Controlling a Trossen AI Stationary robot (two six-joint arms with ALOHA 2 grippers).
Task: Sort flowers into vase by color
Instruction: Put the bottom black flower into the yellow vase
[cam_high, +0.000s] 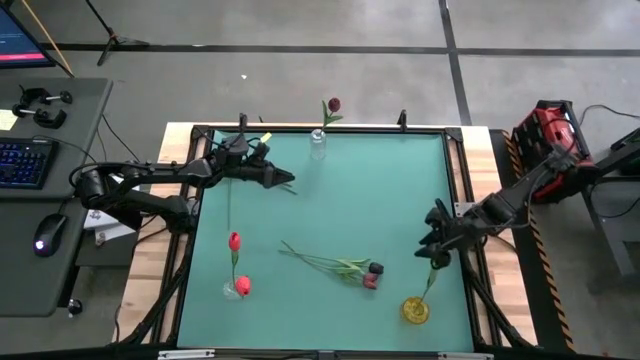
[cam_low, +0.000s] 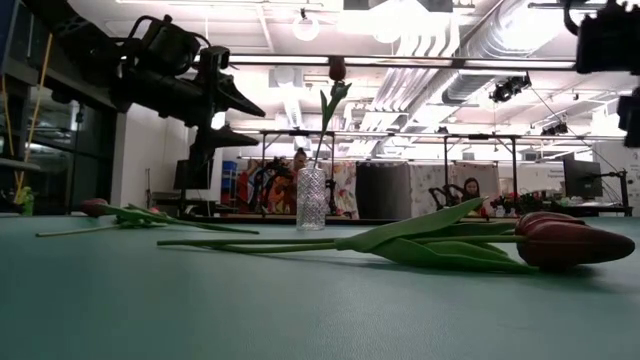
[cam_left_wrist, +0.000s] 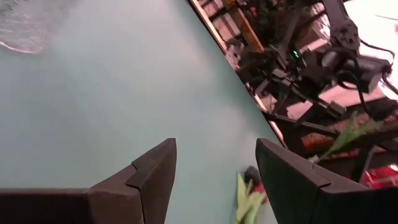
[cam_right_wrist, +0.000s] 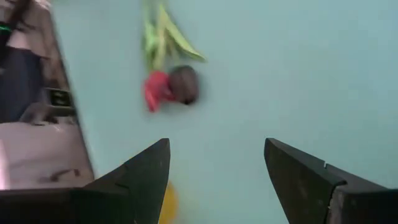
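Loose flowers (cam_high: 340, 265) lie flat mid-table, a dark head (cam_high: 376, 268) beside a red-pink head (cam_high: 369, 282); in the right wrist view they show as the red (cam_right_wrist: 155, 88) and dark (cam_right_wrist: 184, 83) heads. A clear vase (cam_high: 317, 143) at the far edge holds one maroon flower (cam_low: 337, 68). Two red-pink heads (cam_high: 234, 241) show near a clear vase (cam_high: 234, 290) at the near left. My left gripper (cam_high: 285, 180) hovers open over the far left of the mat. My right gripper (cam_high: 435, 250) hovers open just right of the loose flowers.
A yellow vase (cam_high: 415, 310) sits near the near right corner, just on the near side of my right gripper. The mat's black frame (cam_high: 455, 170) rims the table. Bare green mat (cam_high: 380, 190) spreads between the far vase and the loose flowers. People show in the room behind (cam_low: 470, 190).
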